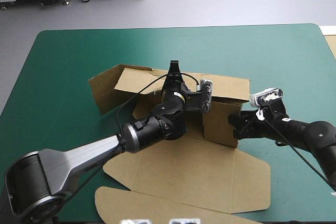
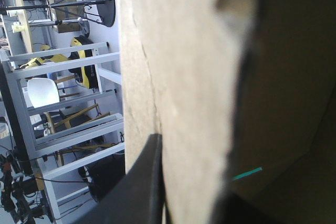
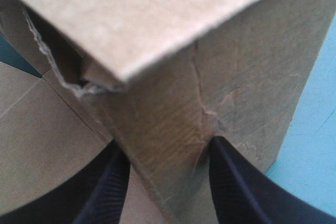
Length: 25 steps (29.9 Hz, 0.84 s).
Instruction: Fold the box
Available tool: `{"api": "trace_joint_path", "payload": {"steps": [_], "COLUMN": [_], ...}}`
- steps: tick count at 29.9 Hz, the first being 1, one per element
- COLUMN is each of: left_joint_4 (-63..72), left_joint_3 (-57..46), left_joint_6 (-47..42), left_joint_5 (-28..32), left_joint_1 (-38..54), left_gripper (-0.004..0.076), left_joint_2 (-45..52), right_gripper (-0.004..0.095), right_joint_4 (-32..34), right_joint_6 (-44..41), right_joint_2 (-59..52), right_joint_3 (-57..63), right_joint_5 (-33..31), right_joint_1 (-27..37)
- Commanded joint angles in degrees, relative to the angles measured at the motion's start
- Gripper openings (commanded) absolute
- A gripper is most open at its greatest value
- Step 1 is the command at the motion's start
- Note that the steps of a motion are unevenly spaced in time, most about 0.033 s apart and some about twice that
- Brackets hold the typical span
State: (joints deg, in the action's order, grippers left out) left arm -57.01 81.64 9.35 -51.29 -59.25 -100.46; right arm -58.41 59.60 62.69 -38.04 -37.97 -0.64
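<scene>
Brown box, creased walls raised, lid flat.

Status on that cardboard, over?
Left fingers shut on box far wall. Right fingers apart, astride its corner. Lid flat. Nothing in the way.

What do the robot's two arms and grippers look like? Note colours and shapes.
The left arm has a long silver-grey link between fat, rounded black joints. The right arm is black and rounded throughout. The left gripper and right gripper each carry two broad black fingers, curved like fins and finely ribbed.
</scene>
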Motion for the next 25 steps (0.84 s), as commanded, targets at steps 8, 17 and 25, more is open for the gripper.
{"api": "trace_joint_path", "payload": {"steps": [8, 17, 25], "left_joint_4": [6.7, 7.89, 9.31], "left_joint_3": [-0.65, -0.65, -0.65], "left_joint_6": [-1.0, -1.0, -0.78], "left_joint_5": [-6.81, -6.2, -4.93], "left_joint_1": [3.84, 4.09, 4.09], "left_gripper": [-0.0009, -0.0009, -0.0009], "left_joint_2": [0.74, 0.85, 0.85], "right_gripper": [0.042, 0.042, 0.042], "right_joint_4": [5.31, 6.83, 6.83], "right_joint_6": [-3.74, -5.57, -6.14], "right_joint_2": [-7.05, -7.05, -6.35], "right_joint_3": [-1.61, -1.53, -1.53], "right_joint_5": [6.06, 6.34, 6.24], "right_joint_1": [0.3, 0.3, 0.3]}}
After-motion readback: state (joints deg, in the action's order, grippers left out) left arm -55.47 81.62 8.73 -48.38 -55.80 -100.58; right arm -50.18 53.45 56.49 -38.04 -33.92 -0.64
